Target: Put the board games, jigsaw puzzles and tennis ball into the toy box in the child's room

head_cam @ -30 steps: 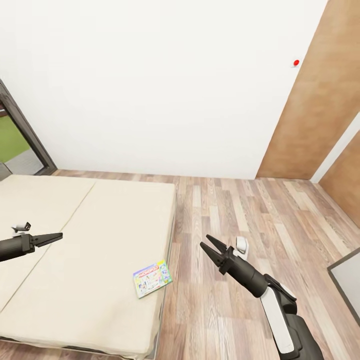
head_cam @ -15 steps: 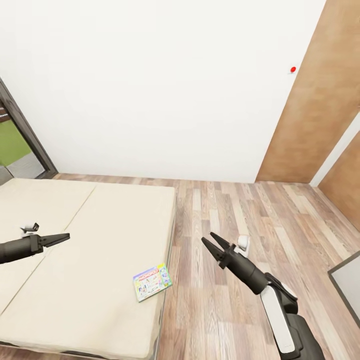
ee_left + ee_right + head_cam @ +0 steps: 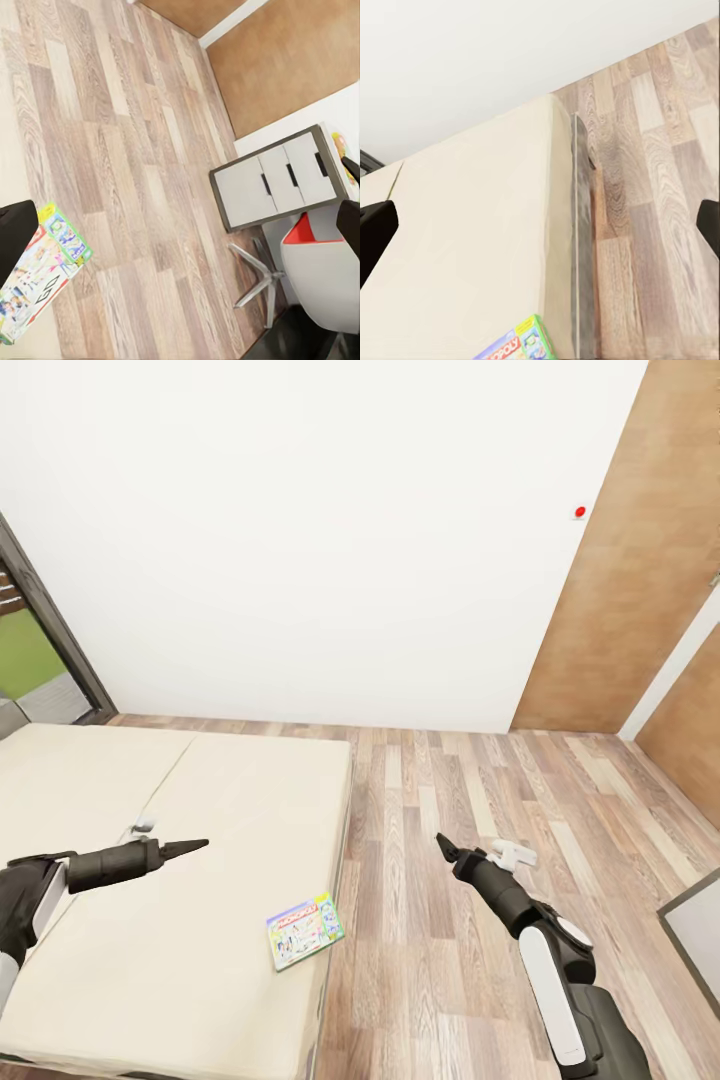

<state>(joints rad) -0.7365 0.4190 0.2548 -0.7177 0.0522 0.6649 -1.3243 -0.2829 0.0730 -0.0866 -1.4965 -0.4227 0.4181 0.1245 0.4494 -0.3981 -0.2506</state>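
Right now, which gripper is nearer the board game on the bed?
Left, narrowly. The left gripper hovers above the bed, up-left of the board game. The right gripper is over the floor, right of it.

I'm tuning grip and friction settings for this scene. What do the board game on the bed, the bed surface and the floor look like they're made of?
The board game looks like glossy printed cardboard: thin, flat, with a busy colourful cover. The bed appears to be matte cream fabric or foam, in two halves split by a seam. The floor looks like wood planks, with visible grain and staggered boards in brown and grey, possibly laminate.
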